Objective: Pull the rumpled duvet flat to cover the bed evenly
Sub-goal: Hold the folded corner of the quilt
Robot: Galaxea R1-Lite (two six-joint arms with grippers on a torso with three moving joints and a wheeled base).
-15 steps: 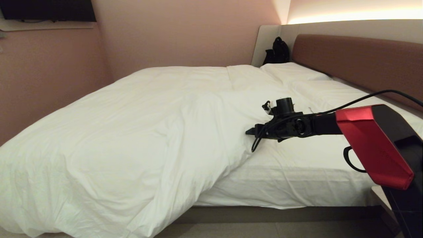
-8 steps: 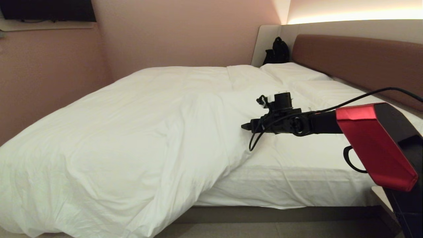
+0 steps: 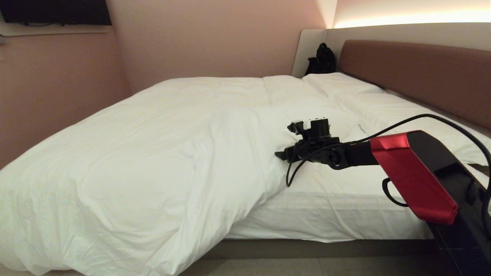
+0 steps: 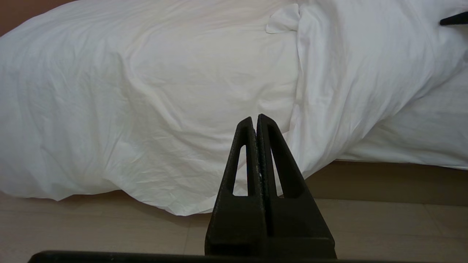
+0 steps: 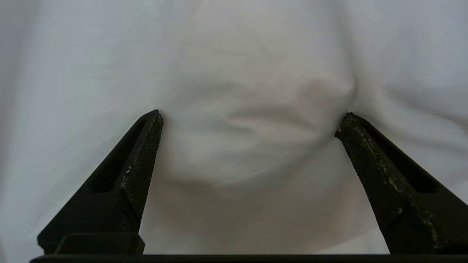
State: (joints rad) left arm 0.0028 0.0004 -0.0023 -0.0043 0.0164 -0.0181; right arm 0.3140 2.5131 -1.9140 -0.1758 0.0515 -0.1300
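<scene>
Head view: right gripper (image 3: 282, 155) spread against duvet (image 3: 134, 161); no writing legible

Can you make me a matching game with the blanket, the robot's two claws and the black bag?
Things:
1. duvet
2. right gripper
3. left gripper
4. black bag

States or places:
A. fingers pressed together
B. in the corner beside the headboard
C. fingers spread wide against white fabric
D. bunched up, hanging over the bed's side toward the floor

Pairs: 1-D, 2-C, 3-A, 4-B
</scene>
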